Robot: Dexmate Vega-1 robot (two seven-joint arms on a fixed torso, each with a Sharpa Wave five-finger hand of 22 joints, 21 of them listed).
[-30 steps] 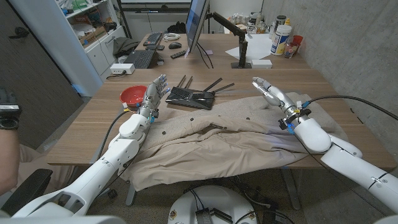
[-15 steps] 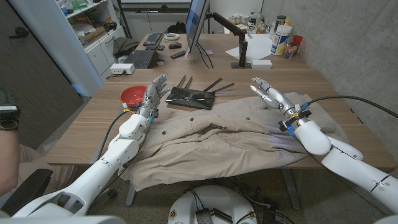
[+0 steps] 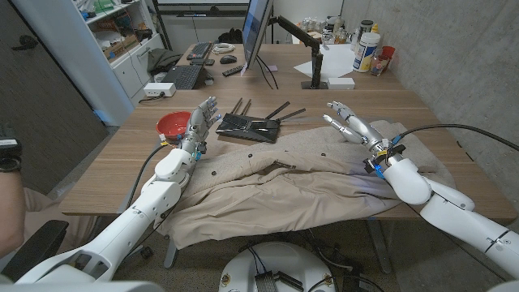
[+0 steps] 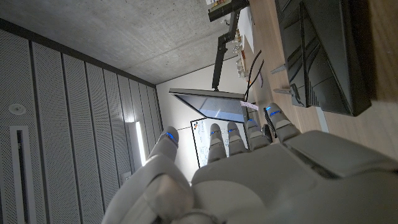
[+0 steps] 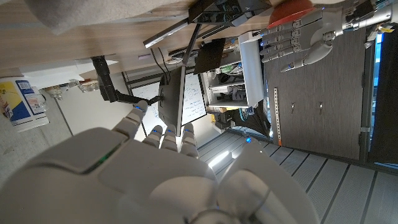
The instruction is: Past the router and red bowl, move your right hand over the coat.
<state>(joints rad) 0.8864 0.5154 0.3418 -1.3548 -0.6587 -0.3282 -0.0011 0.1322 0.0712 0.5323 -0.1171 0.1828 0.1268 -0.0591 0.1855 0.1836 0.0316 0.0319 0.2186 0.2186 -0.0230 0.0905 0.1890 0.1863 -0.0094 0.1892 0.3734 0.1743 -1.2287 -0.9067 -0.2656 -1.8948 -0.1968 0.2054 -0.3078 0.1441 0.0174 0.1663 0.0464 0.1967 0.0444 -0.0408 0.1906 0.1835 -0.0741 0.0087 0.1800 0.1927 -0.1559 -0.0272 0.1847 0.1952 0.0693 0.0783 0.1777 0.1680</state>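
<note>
A beige coat (image 3: 284, 174) lies spread over the table's near half and hangs off the front edge. Behind it sit a black router (image 3: 251, 124) with raised antennas and, to its left, a red bowl (image 3: 173, 124). My right hand (image 3: 349, 120) hovers over the coat's far right part, fingers spread, holding nothing. My left hand (image 3: 203, 122) stands upright between bowl and router, fingers straight and empty. The right wrist view looks past my right hand (image 5: 155, 168) to the left hand (image 5: 298, 40), the bowl (image 5: 292, 9), the router (image 5: 217, 12) and the coat (image 5: 74, 15).
A monitor (image 3: 258, 32) stands behind the router, with a keyboard (image 3: 185, 75) to its left. Bottles (image 3: 366, 50) and a white box (image 3: 340, 81) sit at the back right by the concrete wall. A person's arm (image 3: 8, 162) shows at the left edge.
My right hand has shifted and turned a little over the coat, its fingers still spread. The left arm has not moved.
</note>
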